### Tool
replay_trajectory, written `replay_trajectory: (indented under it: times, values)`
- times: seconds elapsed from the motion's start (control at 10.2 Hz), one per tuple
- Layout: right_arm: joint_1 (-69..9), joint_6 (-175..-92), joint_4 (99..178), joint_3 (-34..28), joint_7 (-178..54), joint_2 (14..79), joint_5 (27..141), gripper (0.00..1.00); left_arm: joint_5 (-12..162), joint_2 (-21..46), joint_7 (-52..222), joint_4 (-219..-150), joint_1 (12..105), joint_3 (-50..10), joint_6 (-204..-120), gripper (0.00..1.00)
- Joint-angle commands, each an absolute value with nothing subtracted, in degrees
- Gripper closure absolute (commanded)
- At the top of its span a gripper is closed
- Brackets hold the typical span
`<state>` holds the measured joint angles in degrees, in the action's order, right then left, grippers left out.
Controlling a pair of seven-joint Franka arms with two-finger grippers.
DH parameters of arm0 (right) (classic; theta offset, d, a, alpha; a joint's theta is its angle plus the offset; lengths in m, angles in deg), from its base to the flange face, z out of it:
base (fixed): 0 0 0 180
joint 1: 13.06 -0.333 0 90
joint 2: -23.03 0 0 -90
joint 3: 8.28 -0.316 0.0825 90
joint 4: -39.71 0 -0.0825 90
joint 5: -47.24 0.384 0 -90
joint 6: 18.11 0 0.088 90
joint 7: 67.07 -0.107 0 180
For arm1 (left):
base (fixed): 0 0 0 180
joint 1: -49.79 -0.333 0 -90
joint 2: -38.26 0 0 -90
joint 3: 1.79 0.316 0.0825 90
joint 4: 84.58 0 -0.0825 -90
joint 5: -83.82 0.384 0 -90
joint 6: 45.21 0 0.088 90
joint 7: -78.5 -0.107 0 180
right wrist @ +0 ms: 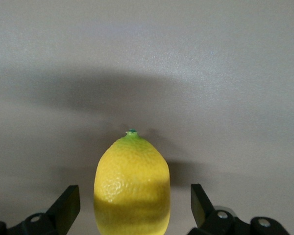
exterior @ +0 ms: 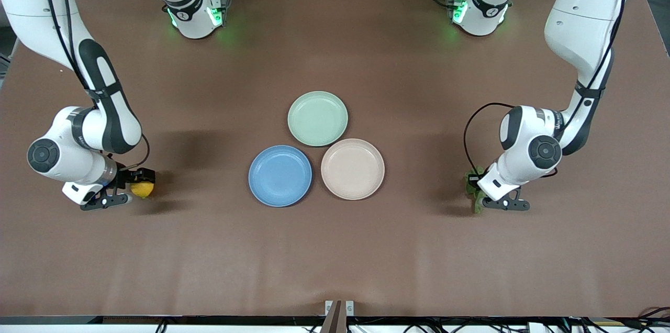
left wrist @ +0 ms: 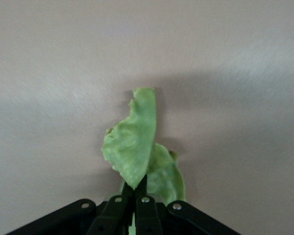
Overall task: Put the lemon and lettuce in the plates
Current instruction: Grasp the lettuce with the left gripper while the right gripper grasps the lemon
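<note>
Spreading across the whole front view, the brown table carries three plates grouped at its middle. The pale mint-green plate lies farthest from the front camera; the blue plate and the beige-pink plate sit side by side nearer to it, the blue one toward the right arm's end, all three rims close together and none of them holding anything.

At the left arm's end of the table, well apart from the plates, the left gripper is low at the tabletop with its fingers pinched together on the lettuce — a crinkled green leaf standing up from the fingertips in the left wrist view.

At the right arm's end, also well apart from the plates, the right gripper is down at the table with its fingers spread — the lemon sits between them, a clear gap showing on each side.
</note>
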<state>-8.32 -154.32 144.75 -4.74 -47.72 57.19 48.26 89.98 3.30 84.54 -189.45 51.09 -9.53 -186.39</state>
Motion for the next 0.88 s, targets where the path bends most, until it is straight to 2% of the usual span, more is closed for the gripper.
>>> replay_trajectory:
  times: [0.0,0.1,0.39,0.59,0.78]
  values:
    - [-8.40,-154.78,144.30,-5.02,-46.42,57.75,49.35,0.41,91.21,9.67,86.13,-189.70,51.89,-9.87,-180.94,1.00]
    - [-8.40,-154.70,144.30,-5.02,-46.42,57.75,49.35,0.61,91.21,11.00,88.32,-189.35,52.51,-10.40,-180.31,1.00]
    - [-9.53,-152.51,142.55,-5.37,-45.90,56.44,49.18,1.00,90.94,10.84,100.61,-182.51,60.30,-11.63,-172.86,1.00]
    - [-11.38,-141.05,135.90,-5.81,-47.46,55.82,49.35,1.00,90.68,9.97,109.75,-180.12,65.58,-11.63,-171.69,1.00]
    - [-13.49,-129.44,127.90,-9.13,-57.17,55.64,52.24,1.00,90.68,6.20,118.97,-176.53,71.29,-11.55,-171.69,1.00]
